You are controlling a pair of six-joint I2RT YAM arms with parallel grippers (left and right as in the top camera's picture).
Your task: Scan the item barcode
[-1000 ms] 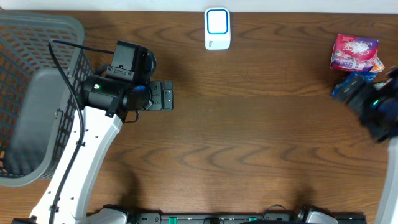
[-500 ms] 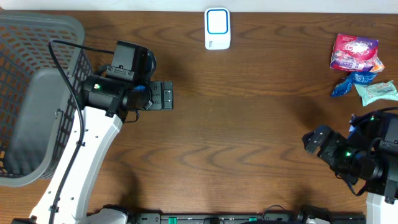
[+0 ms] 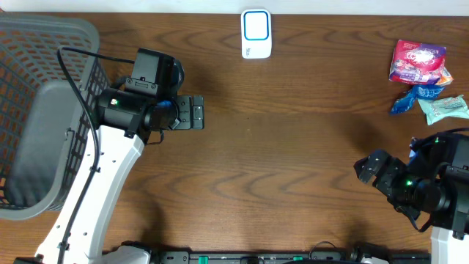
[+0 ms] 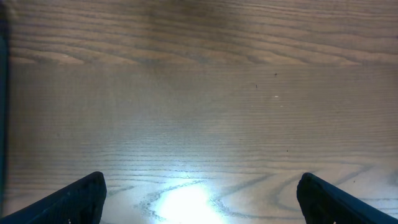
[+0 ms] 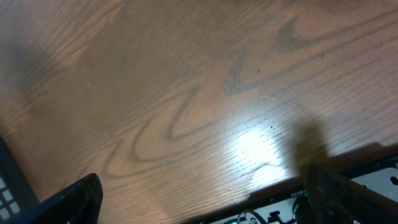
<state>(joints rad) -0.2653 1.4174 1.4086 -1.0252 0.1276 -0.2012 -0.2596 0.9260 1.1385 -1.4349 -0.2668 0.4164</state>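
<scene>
No item is picked up yet: the left gripper point(image 3: 196, 112) and right gripper point(image 3: 364, 168) are held wide open and empty, and the packets point(image 3: 418, 60) are left at the table's point(image 3: 293, 147) far right corner.

No legible text; print on pink packet point(image 3: 418, 60) too small

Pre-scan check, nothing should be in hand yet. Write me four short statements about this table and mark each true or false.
1. The left gripper is open and empty. True.
2. The right gripper is shut on the pink packet. False: it is open and empty, and the packet lies apart from it on the table.
3. The white scanner sits at the far edge of the table, near its middle. True.
4. The grey basket stands beside the pink packet. False: the basket is at the left end and the packet at the right end.
</scene>
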